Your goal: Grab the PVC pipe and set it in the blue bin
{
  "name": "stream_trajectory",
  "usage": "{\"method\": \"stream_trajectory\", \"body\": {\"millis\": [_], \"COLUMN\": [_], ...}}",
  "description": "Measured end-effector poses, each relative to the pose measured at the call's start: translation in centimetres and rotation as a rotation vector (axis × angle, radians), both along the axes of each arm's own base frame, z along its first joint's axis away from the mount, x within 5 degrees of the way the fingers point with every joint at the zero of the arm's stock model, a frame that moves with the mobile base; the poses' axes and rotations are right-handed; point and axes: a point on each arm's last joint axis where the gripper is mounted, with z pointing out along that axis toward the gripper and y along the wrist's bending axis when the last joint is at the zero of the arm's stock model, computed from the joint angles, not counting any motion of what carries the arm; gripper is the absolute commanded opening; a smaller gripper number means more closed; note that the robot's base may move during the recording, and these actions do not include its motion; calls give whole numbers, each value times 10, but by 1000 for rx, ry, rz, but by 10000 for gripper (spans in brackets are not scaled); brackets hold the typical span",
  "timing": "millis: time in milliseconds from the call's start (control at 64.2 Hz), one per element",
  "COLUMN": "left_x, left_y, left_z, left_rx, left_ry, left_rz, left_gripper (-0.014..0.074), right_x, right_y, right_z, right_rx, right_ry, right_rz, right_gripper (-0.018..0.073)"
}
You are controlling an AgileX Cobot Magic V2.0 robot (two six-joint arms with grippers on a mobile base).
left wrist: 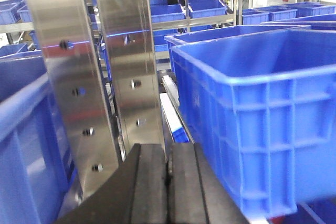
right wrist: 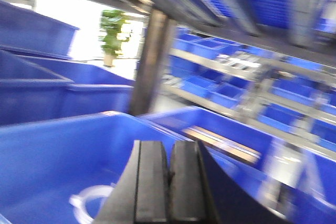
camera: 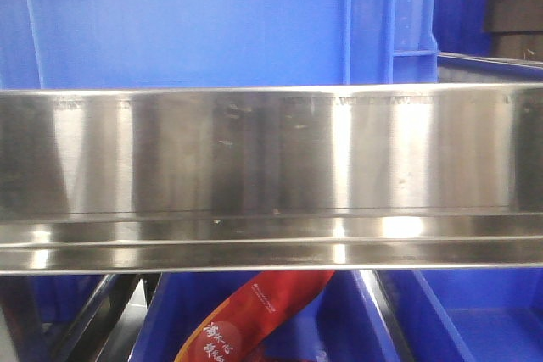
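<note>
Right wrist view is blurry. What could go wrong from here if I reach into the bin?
1. The right end effector is shut; it could knock the pale loop, possibly the pipe, rather than grasp it.
2. The left end effector sits near a steel upright; a swing may strike it.
3. The steel shelf rail blocks the front view.

We've got a shiny brushed-steel shelf rail (camera: 271, 158), smooth blue plastic bins (left wrist: 262, 124) — and matt black pads (left wrist: 149, 182) on the left end effector (left wrist: 168, 153).

Steel shelf rail (camera: 271, 167) spans the front view, red printed packet (camera: 254, 324) just below; bolted steel uprights (left wrist: 71, 77) stand near left in the left wrist view; green plant (right wrist: 113, 30) far left in the right wrist view.
</note>
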Motion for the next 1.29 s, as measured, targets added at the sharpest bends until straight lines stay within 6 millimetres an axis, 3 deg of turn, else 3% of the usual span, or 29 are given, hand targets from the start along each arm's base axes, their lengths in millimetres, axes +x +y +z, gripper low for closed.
{"method": "stream_trajectory", "body": {"millis": [171, 452, 686, 1075, 1294], "left_x": [-5, 9, 13, 18, 20], "left_y": [0, -1, 0, 1, 1], "left_z": [-22, -56, -62, -62, -60], "left_rx": [1, -53, -49, -16, -6], "left_ry": [36, 147, 129, 32, -30], "left_rz": [0, 5, 13, 27, 29], "left_gripper": [-111, -111, -111, -111, -111], "right_x": [-30, -66, -85, -111, -113], "right_y": [-19, -34, -35, -34, -34], "right_z": [-16, -37, -56, -109, -140], "right_rx": [2, 7, 7, 55, 41], "right_ry": [-27, -76, -93, -95, -64], "right_rz": [-104, -226, -256, -252, -257], "right_gripper": [-162, -162, -162, -162, -162]}}
